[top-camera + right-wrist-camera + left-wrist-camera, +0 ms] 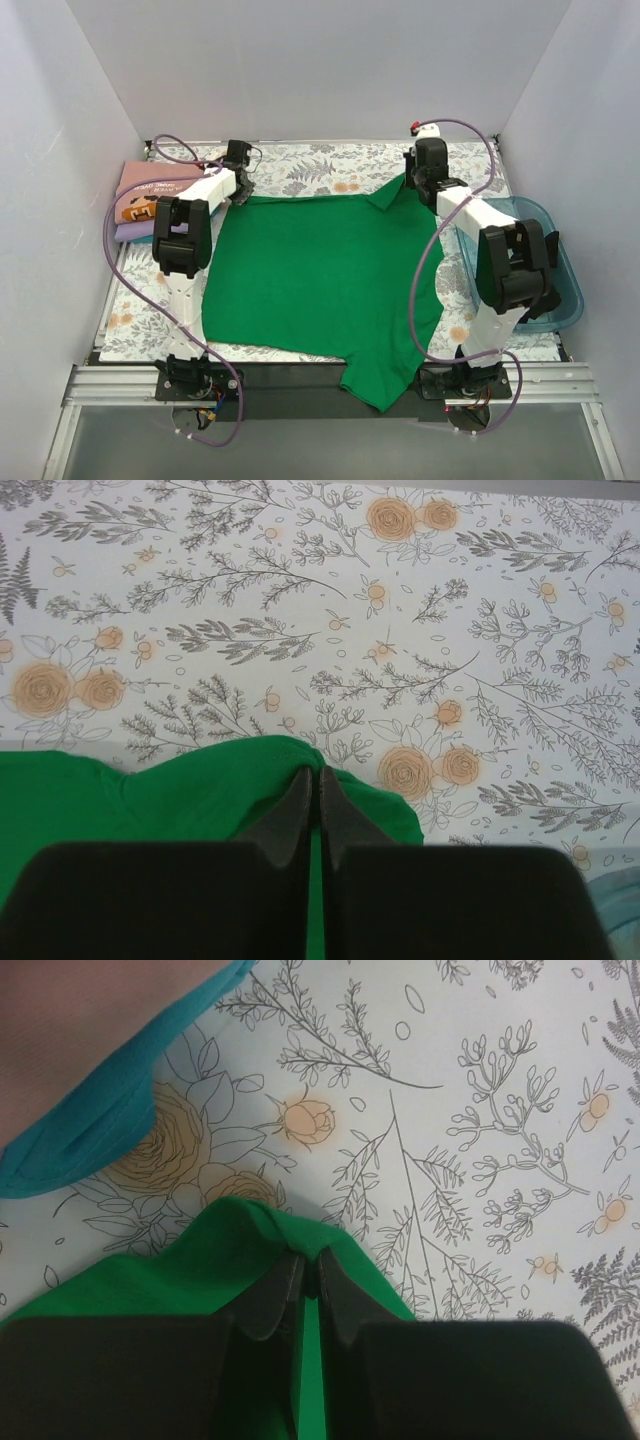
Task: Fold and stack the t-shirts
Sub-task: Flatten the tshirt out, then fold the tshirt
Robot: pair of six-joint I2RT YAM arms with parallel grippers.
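While both arms grip it, the plain bright green cloth t-shirt lies spread on the floral-printed table cover, its near corner drooping over the front edge. The left gripper has its jaws pinched shut on the shirt's far-left corner, and the right gripper nips the far-right corner the same way. Just left of the shirt sits the folded pink cartoon-print tee, with a teal tee just beyond the left-hand corner. Each pinch looks shallow, so thin cloth could slip free. Uneven pulling would skew the fold, and the overhanging corner may drag.
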